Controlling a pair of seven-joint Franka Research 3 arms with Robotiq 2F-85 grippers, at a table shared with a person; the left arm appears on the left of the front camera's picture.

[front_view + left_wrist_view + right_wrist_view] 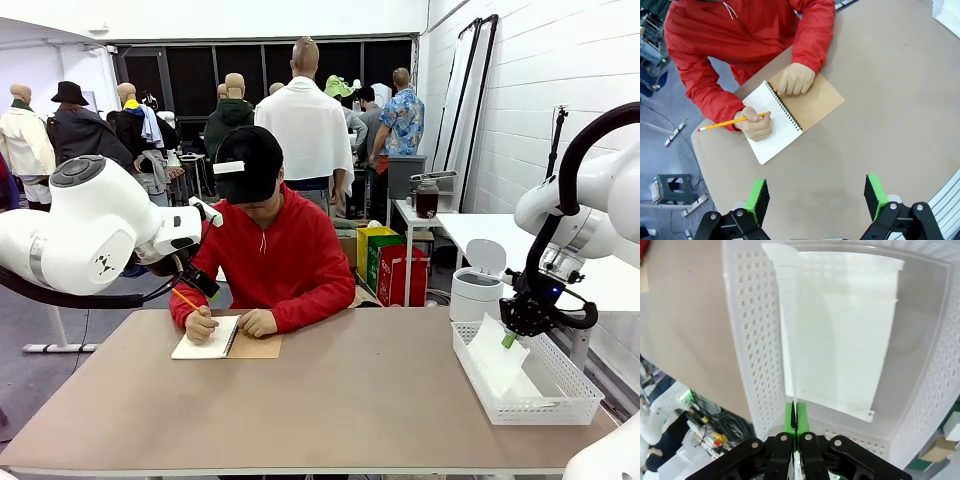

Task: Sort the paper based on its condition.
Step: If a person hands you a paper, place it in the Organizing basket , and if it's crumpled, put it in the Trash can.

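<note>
Right gripper (510,340) hangs over the white basket (575,400) at the right side of the table (360,400), pads pressed together on the edge of a sheet of paper (495,358). The sheet droops from the pinch down into the basket; in the right wrist view the paper (840,330) spreads across the basket floor below the closed pads, the held edge standing up along the perforated wall (752,340). Cannot tell whether more than one sheet lies there.

Left gripper (816,197) hovers above the left half of the table, fingers spread, holding nothing. Beyond it, at the far left, the person writes in a spiral notebook (775,125) with a yellow pencil (725,122), other hand (796,79) resting on the page.

Step in hand, as I judge it: dropping a sorted sheet into the basket. Next move calls for the right gripper to spread and let the sheet fall flat inside, then lift clear without dragging the paper back over the rim.
</note>
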